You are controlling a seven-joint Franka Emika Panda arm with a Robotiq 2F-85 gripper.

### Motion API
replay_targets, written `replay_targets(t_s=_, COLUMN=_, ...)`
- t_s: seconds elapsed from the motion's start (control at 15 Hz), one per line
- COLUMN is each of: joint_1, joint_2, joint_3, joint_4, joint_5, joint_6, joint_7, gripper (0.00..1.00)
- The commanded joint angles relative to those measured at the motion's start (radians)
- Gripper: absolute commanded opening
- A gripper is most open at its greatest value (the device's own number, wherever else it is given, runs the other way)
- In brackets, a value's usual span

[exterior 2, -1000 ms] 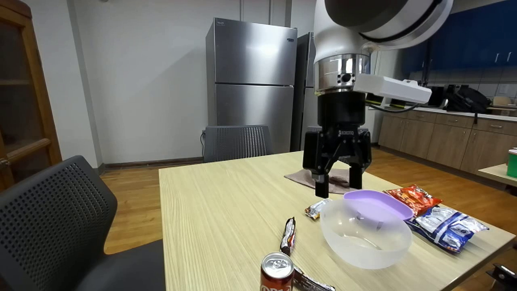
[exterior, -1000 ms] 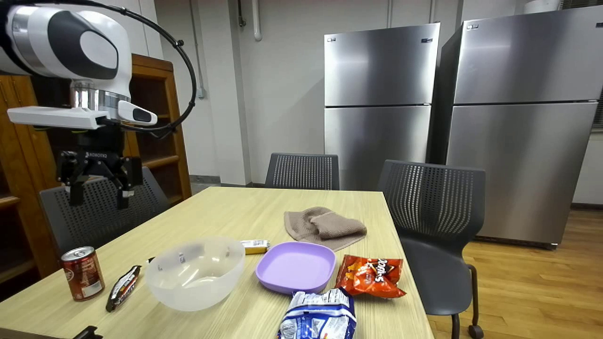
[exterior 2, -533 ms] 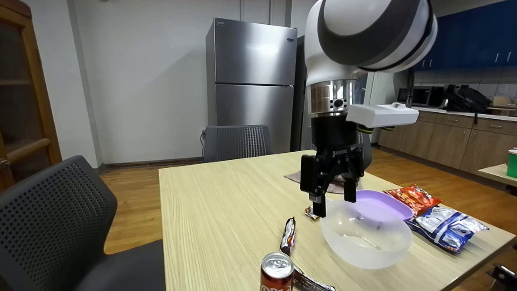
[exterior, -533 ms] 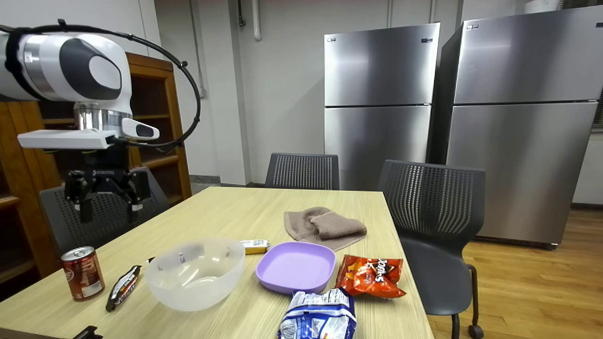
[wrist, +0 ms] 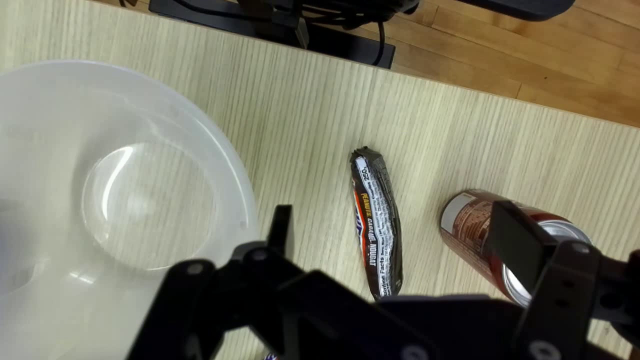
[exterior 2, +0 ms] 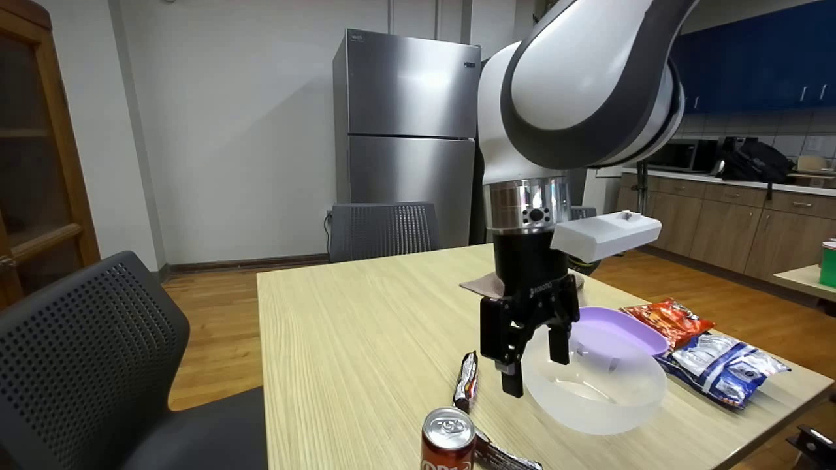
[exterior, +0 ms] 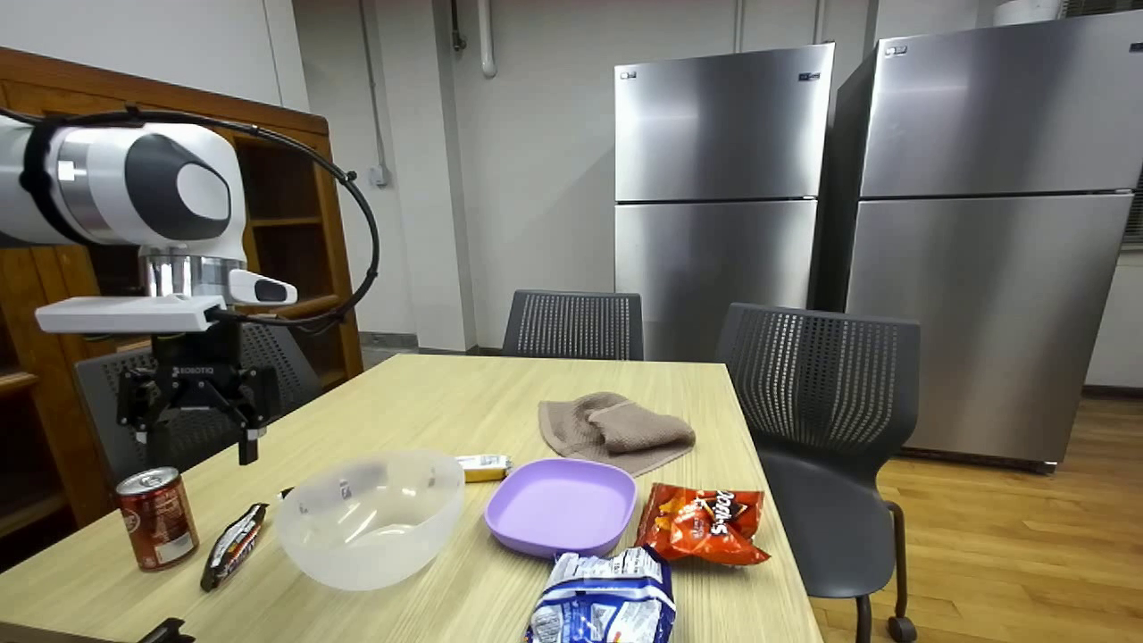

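Two jaws stand wide apart on the gripper [exterior: 203, 445], lower than one second earlier. Candy bar [wrist: 380, 225]: between bowl [exterior: 371, 558] and can [exterior: 159, 527]. A strip of table [wrist: 310, 150] separates bar from bowl; the table edge passes near the bowl.

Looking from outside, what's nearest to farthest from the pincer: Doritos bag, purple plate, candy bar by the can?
In an exterior view:
1. Candy bar, below the pincer
2. Purple plate, right of the frosted bowl
3. Doritos bag, farthest right
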Motion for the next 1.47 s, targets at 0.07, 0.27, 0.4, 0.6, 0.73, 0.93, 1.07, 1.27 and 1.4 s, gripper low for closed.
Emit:
replay_targets(t_s=0.07, joint_1=0.021, joint_2=0.057, joint_3=0.01, joint_4=0.021, joint_5=-0.052, joint_6=0.044, joint_7=0.059, gripper=1.0)
replay_targets(t_s=0.27, joint_1=0.034, joint_2=0.09, joint_3=0.007, joint_4=0.03, joint_5=-0.082, joint_6=0.069, joint_7=0.081, gripper=1.0)
replay_targets(t_s=0.4, joint_1=0.044, joint_2=0.115, joint_3=0.003, joint_4=0.038, joint_5=-0.106, joint_6=0.084, joint_7=0.107, gripper=1.0)
replay_targets(t_s=0.6, joint_1=0.056, joint_2=0.151, joint_3=-0.005, joint_4=0.05, joint_5=-0.139, joint_6=0.113, joint_7=0.137, gripper=1.0)
replay_targets(t_s=0.73, joint_1=0.06, joint_2=0.175, joint_3=-0.011, joint_4=0.055, joint_5=-0.152, joint_6=0.136, joint_7=0.149, gripper=1.0)
replay_targets(t_s=0.93, joint_1=0.061, joint_2=0.203, joint_3=-0.02, joint_4=0.052, joint_5=-0.159, joint_6=0.17, joint_7=0.154, gripper=1.0)
replay_targets(t_s=1.07, joint_1=0.056, joint_2=0.211, joint_3=-0.024, joint_4=0.041, joint_5=-0.147, joint_6=0.193, joint_7=0.144, gripper=1.0)
replay_targets(t_s=1.27, joint_1=0.057, joint_2=0.224, joint_3=-0.036, joint_4=0.032, joint_5=-0.145, joint_6=0.212, joint_7=0.142, gripper=1.0)
replay_targets(t_s=1.4, joint_1=0.057, joint_2=0.225, joint_3=-0.04, joint_4=0.023, joint_5=-0.143, joint_6=0.225, joint_7=0.14, gripper=1.0)
